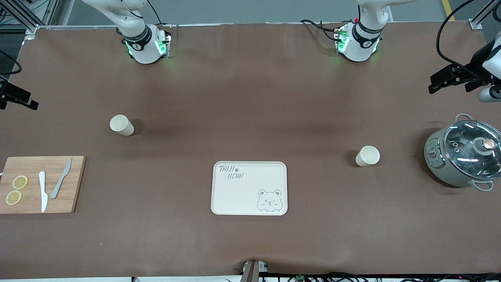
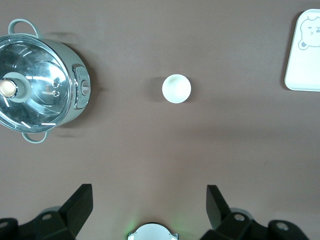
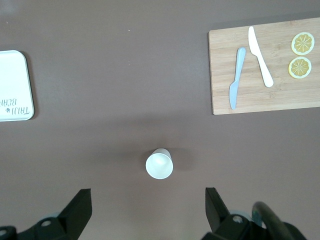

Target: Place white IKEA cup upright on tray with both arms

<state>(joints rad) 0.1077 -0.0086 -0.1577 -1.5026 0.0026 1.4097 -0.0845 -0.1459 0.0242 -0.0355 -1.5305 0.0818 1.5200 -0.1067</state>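
Note:
Two white cups stand upright on the brown table, openings up. One cup (image 1: 121, 125) is toward the right arm's end, the other cup (image 1: 367, 156) toward the left arm's end. The cream tray (image 1: 235, 196) with lettering and a bear drawing lies between them, nearer the front camera, with nothing on it. My left gripper (image 2: 149, 195) is open and empty, high over the table above its cup (image 2: 176, 88), with the tray's edge (image 2: 305, 50) in its view. My right gripper (image 3: 147, 196) is open and empty, high above its cup (image 3: 159, 164), with the tray (image 3: 15, 85) in its view.
A grey-green pot with a glass lid (image 1: 464, 156) stands at the left arm's end, beside that cup. A wooden cutting board (image 1: 74, 184) with two knives and two lemon slices lies at the right arm's end.

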